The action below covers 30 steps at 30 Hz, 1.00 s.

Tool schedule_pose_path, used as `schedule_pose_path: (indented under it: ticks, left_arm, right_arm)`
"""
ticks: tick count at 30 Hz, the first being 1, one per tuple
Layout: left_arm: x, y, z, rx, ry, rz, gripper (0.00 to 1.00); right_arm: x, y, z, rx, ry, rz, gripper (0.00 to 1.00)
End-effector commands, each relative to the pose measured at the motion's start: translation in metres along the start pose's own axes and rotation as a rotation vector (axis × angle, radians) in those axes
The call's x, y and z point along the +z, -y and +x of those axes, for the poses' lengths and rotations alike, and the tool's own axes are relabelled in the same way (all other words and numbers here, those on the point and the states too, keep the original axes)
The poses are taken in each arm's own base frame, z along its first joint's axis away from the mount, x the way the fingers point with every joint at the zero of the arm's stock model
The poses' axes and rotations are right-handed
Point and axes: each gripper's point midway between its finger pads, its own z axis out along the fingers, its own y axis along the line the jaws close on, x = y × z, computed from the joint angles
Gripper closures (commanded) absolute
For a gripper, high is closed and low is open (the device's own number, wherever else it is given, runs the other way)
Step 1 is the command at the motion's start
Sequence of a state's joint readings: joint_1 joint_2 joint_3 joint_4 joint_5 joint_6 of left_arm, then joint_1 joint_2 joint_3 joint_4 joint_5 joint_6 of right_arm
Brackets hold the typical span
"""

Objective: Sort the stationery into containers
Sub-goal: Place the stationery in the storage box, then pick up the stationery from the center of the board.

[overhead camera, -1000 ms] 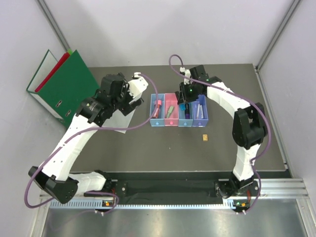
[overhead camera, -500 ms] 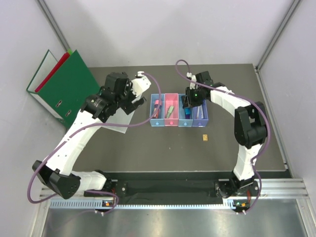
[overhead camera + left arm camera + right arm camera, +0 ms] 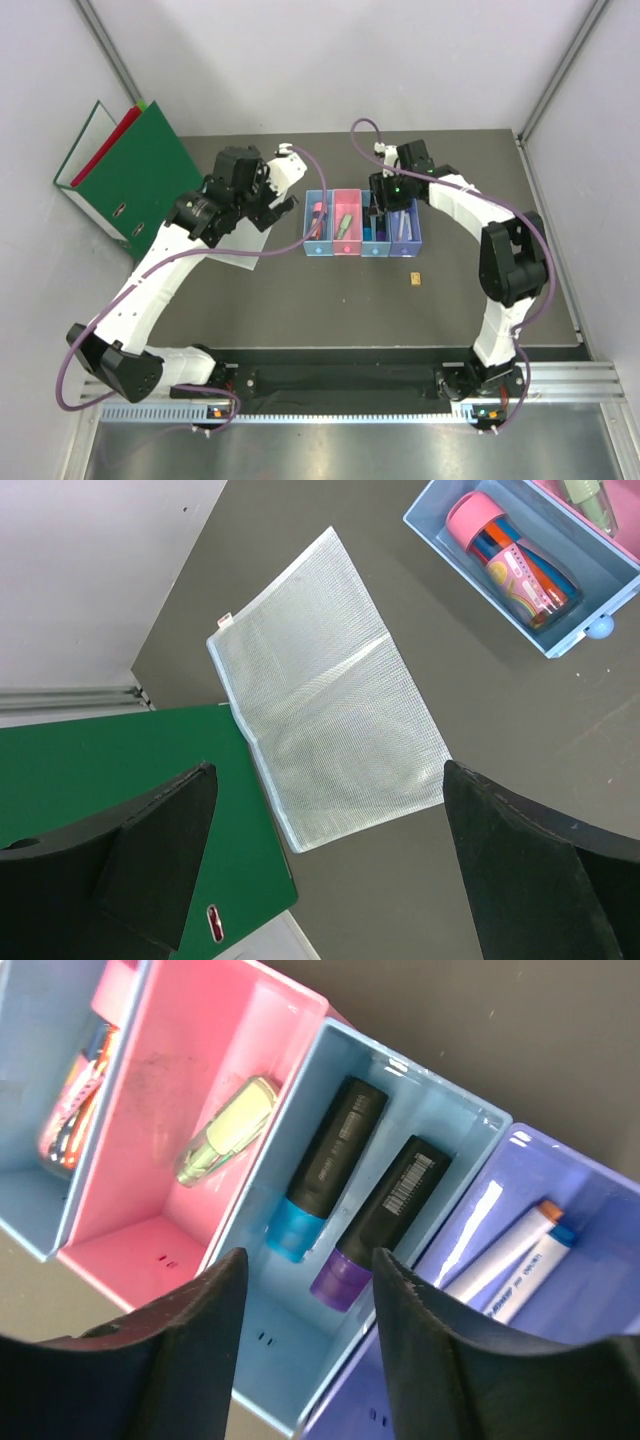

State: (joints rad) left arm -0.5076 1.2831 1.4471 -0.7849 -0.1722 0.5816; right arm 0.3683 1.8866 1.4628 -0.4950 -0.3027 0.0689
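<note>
Four joined bins stand mid-table: light blue (image 3: 317, 228), pink (image 3: 346, 224), blue (image 3: 375, 238), purple (image 3: 406, 230). My right gripper (image 3: 384, 206) hangs open and empty just above the blue bin (image 3: 300, 1360). A blue-capped marker (image 3: 325, 1165) and a purple-capped marker (image 3: 388, 1210) lie in that bin. The green highlighter (image 3: 228, 1130) lies in the pink bin. Pens (image 3: 515, 1250) lie in the purple bin. The pink-capped tube of coloured pencils (image 3: 510, 550) lies in the light blue bin. A tan block (image 3: 415, 279) lies on the table in front of the bins. My left gripper (image 3: 330, 880) is open and empty.
A clear mesh sleeve (image 3: 325, 690) lies flat left of the bins, under my left gripper (image 3: 268, 208). Green (image 3: 135, 175) and red (image 3: 112, 138) ring binders stand at the far left, the green one touching the sleeve's edge. A metal rail runs along the table's near edge.
My right gripper has moved a little just over the blue bin. My left arm has swung a little towards the bins, then stopped.
</note>
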Motion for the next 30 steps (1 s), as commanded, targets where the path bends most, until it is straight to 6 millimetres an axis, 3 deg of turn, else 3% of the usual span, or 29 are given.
schedule_pose_path:
  ticks: [1, 5, 8, 12, 15, 21, 24, 30]
  left_arm:
    - [-0.008, -0.008, -0.016, -0.034, 0.077, -0.033, 0.01]
    - [-0.015, -0.011, -0.017, -0.035, 0.083, -0.040, 0.01]
    - [-0.021, -0.014, -0.015, -0.022, 0.087, -0.054, 0.01]
    - [-0.027, -0.015, -0.013, -0.021, 0.090, -0.066, 0.01]
    - [-0.030, -0.014, -0.011, -0.029, 0.091, -0.064, 0.01]
    - [-0.038, -0.016, -0.006, 0.012, 0.068, -0.066, 0.01]
    - [-0.042, -0.021, -0.004, 0.040, 0.055, -0.078, 0.01]
    - [-0.047, -0.028, -0.010, 0.045, 0.047, -0.087, 0.01]
  right_arm:
    - [-0.045, -0.019, -0.053, -0.117, 0.172, 0.003, 0.47]
    - [-0.070, -0.018, -0.057, -0.190, 0.200, 0.043, 0.48]
    - [-0.097, -0.015, -0.042, -0.285, 0.207, 0.086, 0.48]
    - [-0.113, -0.005, 0.019, -0.339, 0.100, 0.123, 0.48]
    - [-0.115, 0.001, 0.059, -0.331, 0.039, 0.132, 0.46]
    - [-0.108, 0.003, 0.113, -0.286, -0.057, 0.106, 0.40]
    - [-0.101, 0.006, 0.126, -0.275, -0.083, 0.102, 0.36]
    - [-0.086, 0.011, 0.131, -0.256, -0.140, 0.105, 0.31]
